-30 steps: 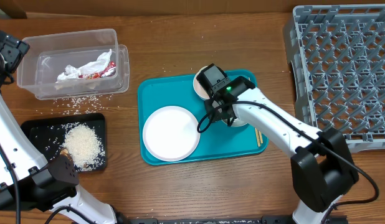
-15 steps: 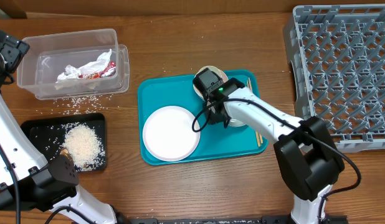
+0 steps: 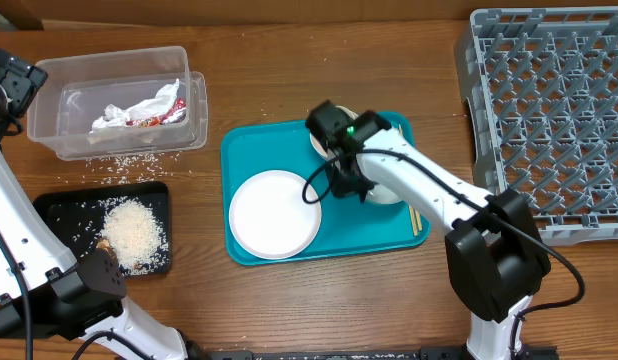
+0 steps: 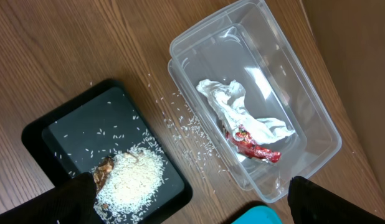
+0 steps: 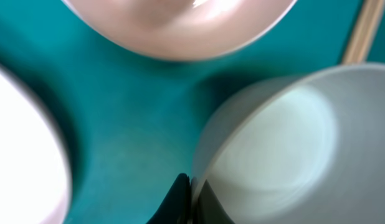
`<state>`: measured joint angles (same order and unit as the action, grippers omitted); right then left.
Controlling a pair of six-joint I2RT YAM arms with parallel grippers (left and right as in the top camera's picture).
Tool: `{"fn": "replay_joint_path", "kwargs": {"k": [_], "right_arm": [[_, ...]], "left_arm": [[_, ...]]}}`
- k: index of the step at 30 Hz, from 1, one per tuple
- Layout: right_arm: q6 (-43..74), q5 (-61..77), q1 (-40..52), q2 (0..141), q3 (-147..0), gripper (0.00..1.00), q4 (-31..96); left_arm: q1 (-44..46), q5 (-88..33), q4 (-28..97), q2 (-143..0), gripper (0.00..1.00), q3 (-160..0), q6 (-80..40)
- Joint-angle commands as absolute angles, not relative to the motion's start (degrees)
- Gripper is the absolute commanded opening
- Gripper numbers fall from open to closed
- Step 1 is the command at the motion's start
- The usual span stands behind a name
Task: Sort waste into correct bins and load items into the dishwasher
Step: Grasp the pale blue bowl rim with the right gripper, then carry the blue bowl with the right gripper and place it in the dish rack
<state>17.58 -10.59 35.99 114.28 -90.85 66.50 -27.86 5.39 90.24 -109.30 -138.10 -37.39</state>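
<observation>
Teal plastic serving tray [image 3: 249,150] at centre carries the small white cup [image 5: 273,143]; right fingers [image 5: 178,198] sit at its rim, clenched. Left fingers [image 4: 68,202] hang released beside the clear tub.

Wooden worktop [image 3: 289,80] in front of me. Far left: clear tub [image 3: 109,55]. Near left: black tray [image 3: 49,200]. Loose rice grains [image 3: 119,165] scattered on the wood between them. Centre: teal tray [image 3: 359,225]. Far right: grey dish rack [image 3: 549,110].
</observation>
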Motion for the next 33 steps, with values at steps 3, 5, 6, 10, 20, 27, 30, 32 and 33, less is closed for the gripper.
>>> {"fn": "replay_joint_path", "kwargs": {"k": [3, 5, 6, 10, 20, 27, 30, 32, 33], "right_arm": [[18.0, -10.7, 33.8, 109.4, -105.8, 0.04, 74.8], [18.0, -10.6, 30.5, 108.5, -111.8, 0.04, 77.7], [18.0, -10.5, 28.4, 108.1, -114.7, 0.04, 79.0], [17.6, -6.4, 15.0, 107.8, -126.8, 0.04, 82.3], [4.2, 27.2, -27.8, 110.5, -132.0, 0.04, 68.4], [4.3, 46.2, -46.5, 120.0, -132.0, 0.04, 59.2], [4.3, 54.7, -50.8, 123.6, -132.0, 0.04, 55.1], [4.3, 61.0, -53.3, 125.8, -132.0, 0.04, 52.1], [4.2, 64.3, -54.5, 127.0, -132.0, 0.04, 50.4]], "left_arm": [[-27.7, 6.0, 90.1, -109.4, 1.00, -138.2, -37.7], [-27.7, 6.0, 90.1, -109.4, 1.00, -138.2, -37.7], [-27.7, 6.0, 90.1, -109.4, 1.00, -138.2, -37.7], [-27.7, 6.0, 90.1, -109.4, 1.00, -138.2, -37.7], [-27.7, 6.0, 90.1, -109.4, 1.00, -138.2, -37.7], [-27.7, 6.0, 90.1, -109.4, 1.00, -138.2, -37.7], [-27.7, 6.0, 90.1, -109.4, 1.00, -138.2, -37.7], [-27.7, 6.0, 90.1, -109.4, 1.00, -138.2, -37.7], [-27.7, 6.0, 90.1, -109.4, 1.00, -138.2, -37.7]]}}
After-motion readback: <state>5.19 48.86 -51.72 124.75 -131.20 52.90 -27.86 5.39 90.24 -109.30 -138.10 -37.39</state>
